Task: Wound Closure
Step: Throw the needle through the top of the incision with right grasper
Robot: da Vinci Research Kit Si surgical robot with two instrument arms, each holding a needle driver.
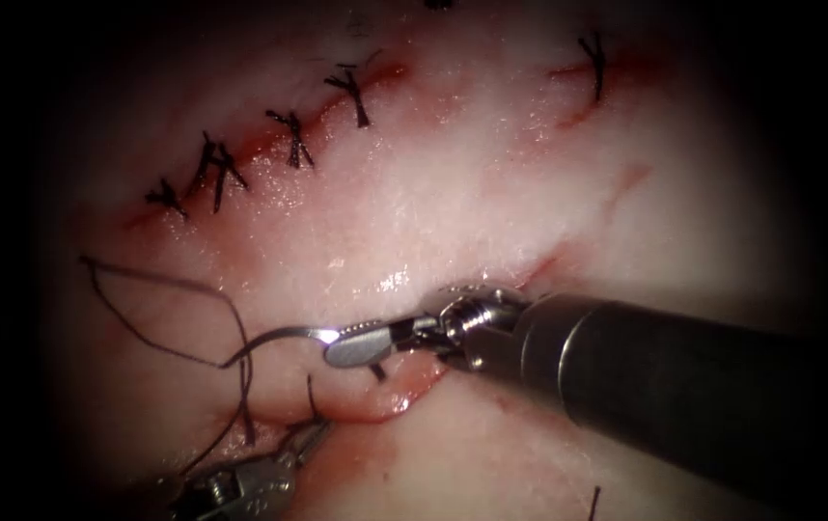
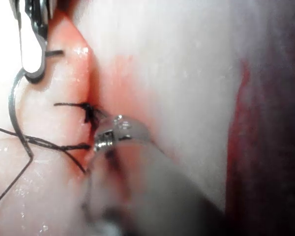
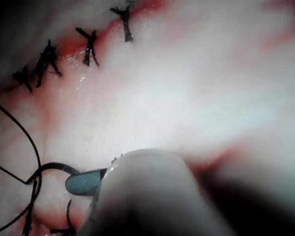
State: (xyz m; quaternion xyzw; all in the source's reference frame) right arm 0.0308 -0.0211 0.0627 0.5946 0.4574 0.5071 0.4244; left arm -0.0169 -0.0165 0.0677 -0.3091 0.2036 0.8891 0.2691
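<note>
My right tool (image 1: 351, 344) reaches in from the right, its jaws shut on the curved needle (image 1: 279, 338) near one end. The needle is out of the tissue (image 1: 491, 183) and hangs just over it, left of the open cut (image 1: 404, 396); its free end points left, where the dark thread (image 1: 158, 280) joins it. That thread loops wide to the left, then drops to the cut. My left tool (image 1: 310, 436) rises from below with its tip at the cut's edge, jaws shut where the thread (image 2: 64, 146) meets them. The same tip (image 2: 101, 142) sits beside a knotted stitch (image 2: 86, 109).
Several finished stitches (image 1: 289, 135) close an older cut at the upper left, and one more stitch (image 1: 593, 66) sits at the upper right. Red fluid (image 1: 375, 410) lines the open cut's lip. A short thread end (image 1: 311, 396) stands up near the left tool.
</note>
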